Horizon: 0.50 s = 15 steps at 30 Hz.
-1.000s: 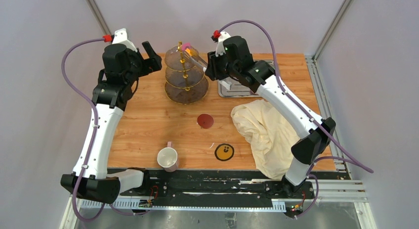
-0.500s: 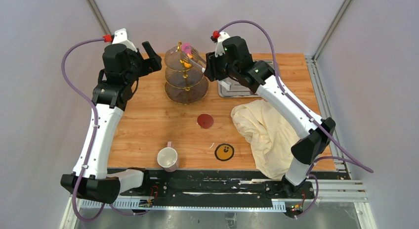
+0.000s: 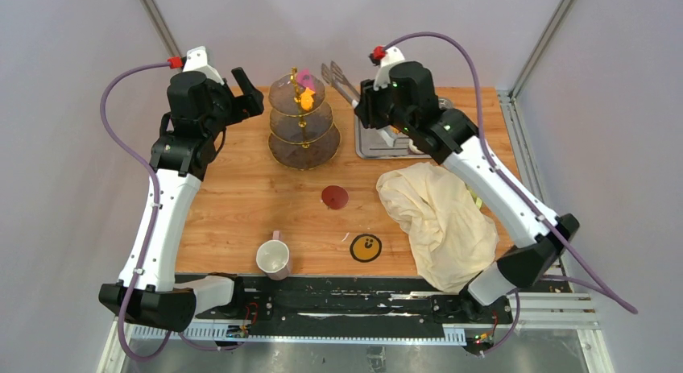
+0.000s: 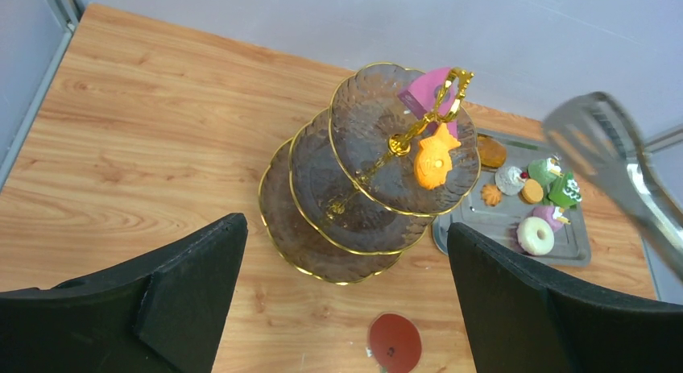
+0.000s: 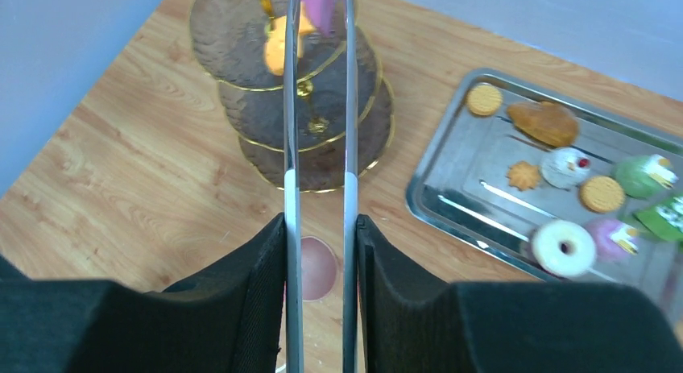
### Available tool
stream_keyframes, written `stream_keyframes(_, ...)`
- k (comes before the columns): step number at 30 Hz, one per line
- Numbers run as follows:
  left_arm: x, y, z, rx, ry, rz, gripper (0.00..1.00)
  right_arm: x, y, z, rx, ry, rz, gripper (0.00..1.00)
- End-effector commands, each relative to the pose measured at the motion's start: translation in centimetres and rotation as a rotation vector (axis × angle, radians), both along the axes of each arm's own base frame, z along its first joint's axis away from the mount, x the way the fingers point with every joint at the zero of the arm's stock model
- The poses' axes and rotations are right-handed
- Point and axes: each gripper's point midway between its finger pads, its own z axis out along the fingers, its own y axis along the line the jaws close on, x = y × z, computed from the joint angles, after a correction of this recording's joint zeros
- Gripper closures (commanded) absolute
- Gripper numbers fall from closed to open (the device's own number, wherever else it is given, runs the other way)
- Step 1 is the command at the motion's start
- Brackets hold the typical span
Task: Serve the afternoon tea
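Your right gripper (image 5: 320, 232) clamps empty tongs (image 5: 291, 147) beside the stand (image 3: 283, 147); your left gripper (image 4: 346, 232) hangs wide open, empty.

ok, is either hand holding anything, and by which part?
Right hand clamps steel serving tongs by their handle end; tong tips empty. Left hand open, holding nothing.

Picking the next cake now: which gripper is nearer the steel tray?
Right. The right gripper, holding tongs, hangs by the steel tray's left edge; the left gripper is open on the far side of the glass stand.
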Motion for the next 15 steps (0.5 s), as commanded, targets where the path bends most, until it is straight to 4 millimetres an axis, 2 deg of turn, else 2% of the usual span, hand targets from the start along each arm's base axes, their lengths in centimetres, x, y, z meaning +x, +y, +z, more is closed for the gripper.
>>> stream_keyframes(1,-0.3,0.1,0.4,-0.005,-0.016,0.0,0.01,1.8,-6.7,1.8,0.046,-0.074,-0.21,0.7)
stream_keyframes(5,0.0,0.0,0.0,-0.001,-0.003,-0.007,0.0,3.2,-12.7,-3.3,0.032,0.049,-0.354,0.72)
stream_keyframes(7,0.3,-0.1,-0.4,0.001,0.011,-0.012,0.01,3.4,-14.9,-6.5,0.002,0.124,-0.406,0.73)
stream_keyframes(11,1.3,-0.1,-1.9,0.014,0.056,-0.005,0.0,3.7,-17.7,-11.1,-0.055,0.226,-0.472,0.74)
stream_keyframes(15,3.6,0.6,-4.3,0.07,0.151,0.03,0.0,4.0,-18.3,-14.3,-0.094,0.308,-0.483,0.74)
